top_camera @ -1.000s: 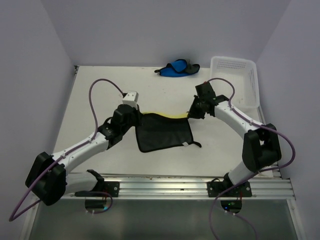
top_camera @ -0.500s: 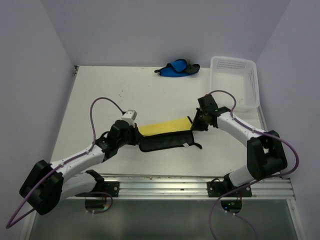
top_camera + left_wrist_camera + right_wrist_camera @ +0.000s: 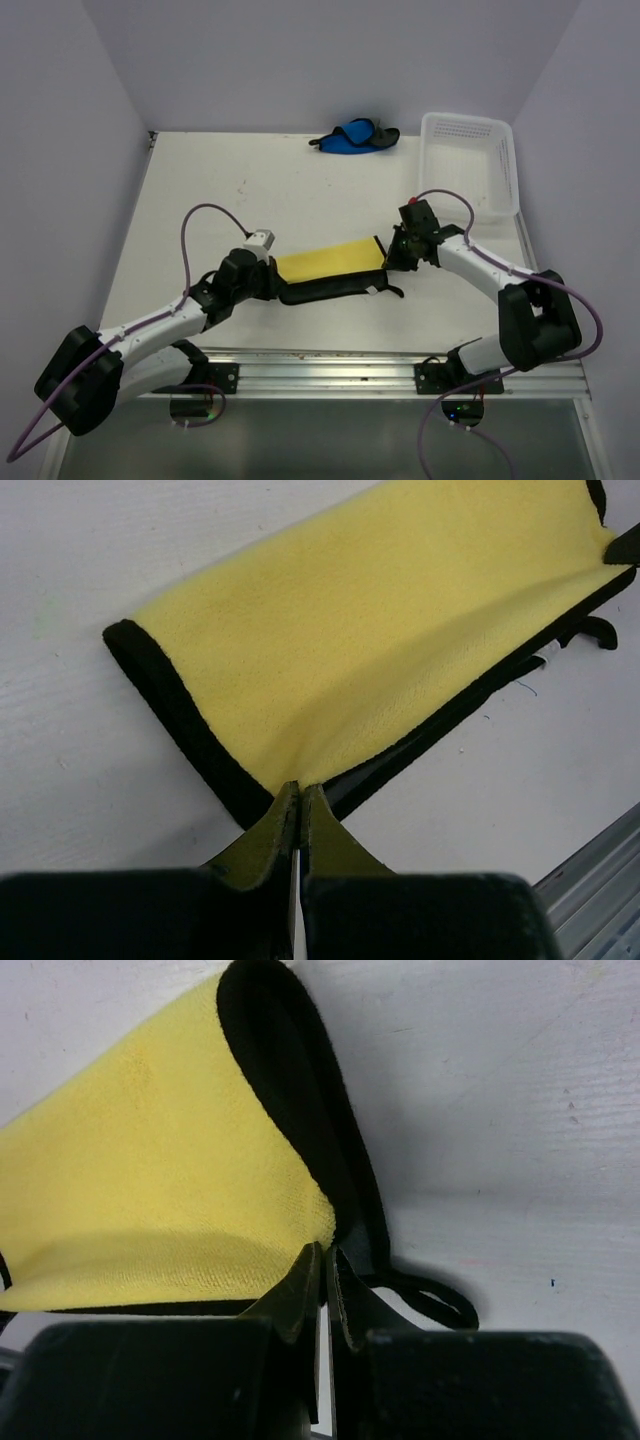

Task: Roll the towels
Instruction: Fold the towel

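Two hands, both pinched shut on the same cloth. Left hand (image 3: 300, 792): jaws closed to a thin line on the near dark hem of the yellow towel (image 3: 380, 630), and the fabric puckers up into the tips. Right hand (image 3: 322, 1256): jaws likewise drawn together, nipping the yellow corner at the towel's opposite end, just beside the dark edging; the corner loop (image 3: 440, 1305) lies flat on the surface next to the tips. From above, the left hand (image 3: 273, 284) sits at the left end of the yellow towel (image 3: 330, 260) and the right hand (image 3: 393, 258) at its right end, both low over the bench (image 3: 200, 190). Towel lies on the bench as a long narrow strip between the two hands, slightly slanted, right end farther from the arm bases; yellow face up, with a dark layer showing along the near long side. Blue towel (image 3: 352, 137) is bunched in a heap at the far edge of the bench, well apart from both hands. White perforated basket (image 3: 506, 185) stands at the far right corner, just right of the blue towel.
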